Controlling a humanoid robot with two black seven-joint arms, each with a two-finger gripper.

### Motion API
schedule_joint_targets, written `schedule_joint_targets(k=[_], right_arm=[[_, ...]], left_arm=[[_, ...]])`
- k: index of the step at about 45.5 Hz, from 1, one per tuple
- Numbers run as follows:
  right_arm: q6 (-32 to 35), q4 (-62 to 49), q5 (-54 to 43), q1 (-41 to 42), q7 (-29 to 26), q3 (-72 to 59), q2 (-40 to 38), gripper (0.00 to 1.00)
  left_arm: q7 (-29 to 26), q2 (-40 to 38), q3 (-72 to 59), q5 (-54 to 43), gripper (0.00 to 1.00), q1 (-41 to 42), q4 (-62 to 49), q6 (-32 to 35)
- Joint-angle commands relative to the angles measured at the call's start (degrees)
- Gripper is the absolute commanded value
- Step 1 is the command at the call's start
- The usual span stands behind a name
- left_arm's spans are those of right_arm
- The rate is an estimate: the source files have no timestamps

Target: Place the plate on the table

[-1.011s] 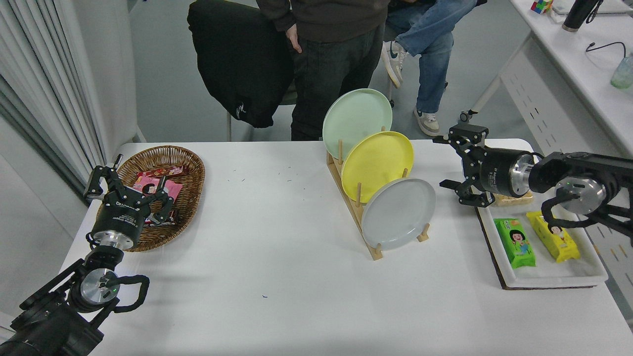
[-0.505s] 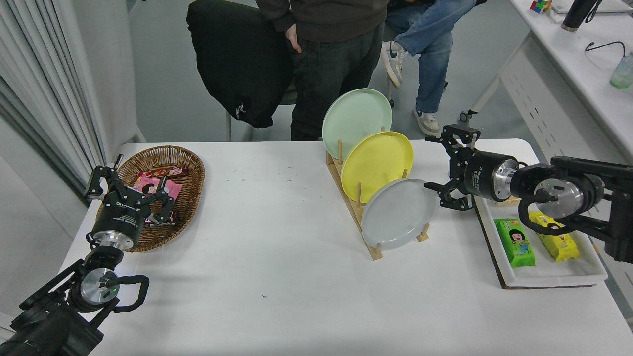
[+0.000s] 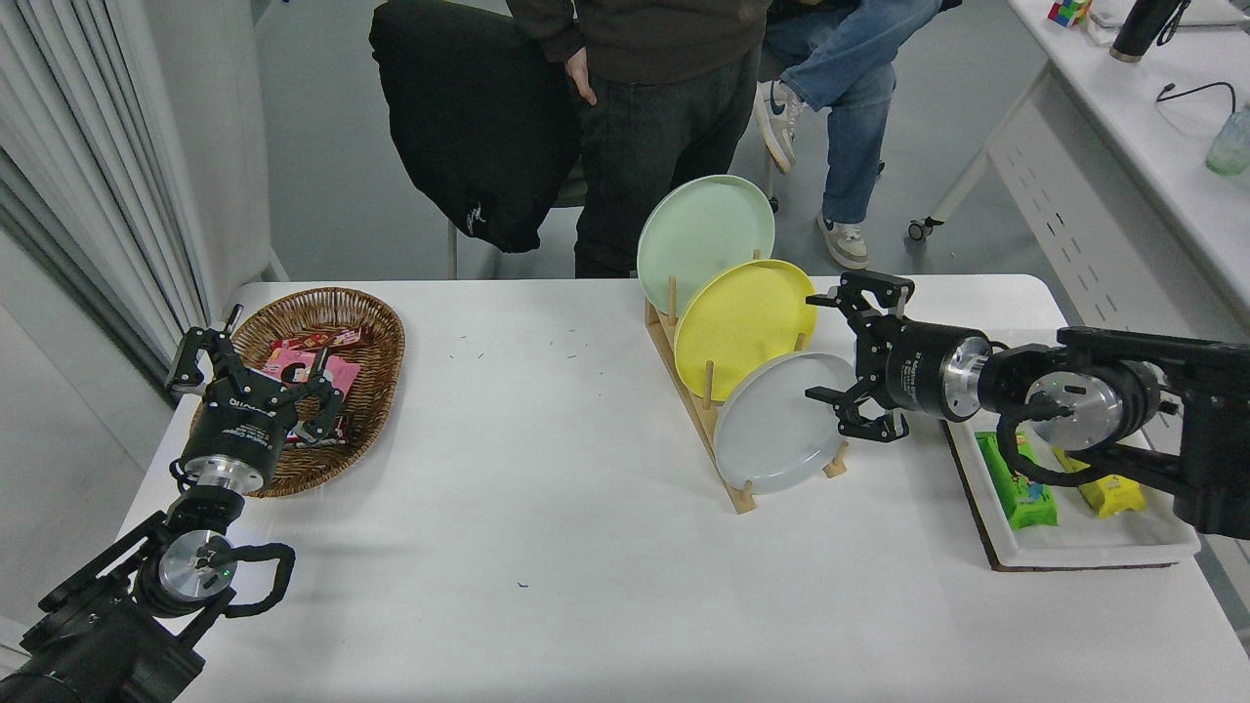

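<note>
The right pincer [image 3: 842, 363] has travelled leftward across the last second, from a station above the far left corner of the white tray [image 3: 1162, 535] to a position at the right edge of the plate [image 3: 781, 425]. Its fingers stand apart, one above and one below the plate's upper right rim, and from where I stand they bracket that rim without having closed on it; whether either finger already touches the rim I cannot tell. The plate itself has not shifted: it stands tilted on edge in the nearest slot of the wooden rack [image 3: 698, 415], in front of the yellow plate [image 3: 742, 322], which in turn stands before the mint-green plate [image 3: 703, 234]. The rack sits on the table [image 3: 547, 527] right of centre, and the table surface in front of and to the left of it is bare. The left pincer [image 3: 256, 376] is parked at the lower left beside the wicker basket [image 3: 376, 391], fingers spread, taking no part. A person [image 3: 664, 117] stands at the far side. Assessment: the approach is essentially complete and the grasp is the step in hand; nothing has been lifted. The close will want a firm bite on the rim, as the neighbouring yellow plate leans just behind and a skewed pull could disturb it.
</note>
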Motion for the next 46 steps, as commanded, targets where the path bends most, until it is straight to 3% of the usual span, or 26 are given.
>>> schedule_joint_targets(k=[1,20,35,46], right_arm=[[-2.7,-1.1,-0.2,0.0,-0.1,0.4,2.0,1.0],[-4.6,-3.7,-0.5,1.8,-0.3,-0.5,5.4,1.0],[-7.1,-5.3,-0.3,2.4,-5.3,-0.6,7.7,1.0],[-7.2,-5.3,-0.5,3.2,-5.9,-0.9,7.4,0.99]], left_arm=[[0.0,0.0,0.0,0.0,0.98,0.0,-0.1,0.0],[0.0,0.0,0.0,0.0,0.98,0.0,0.0,0.0],[0.0,0.0,0.0,0.0,0.98,0.0,0.0,0.0],[0.0,0.0,0.0,0.0,0.98,0.0,-0.1,0.0]])
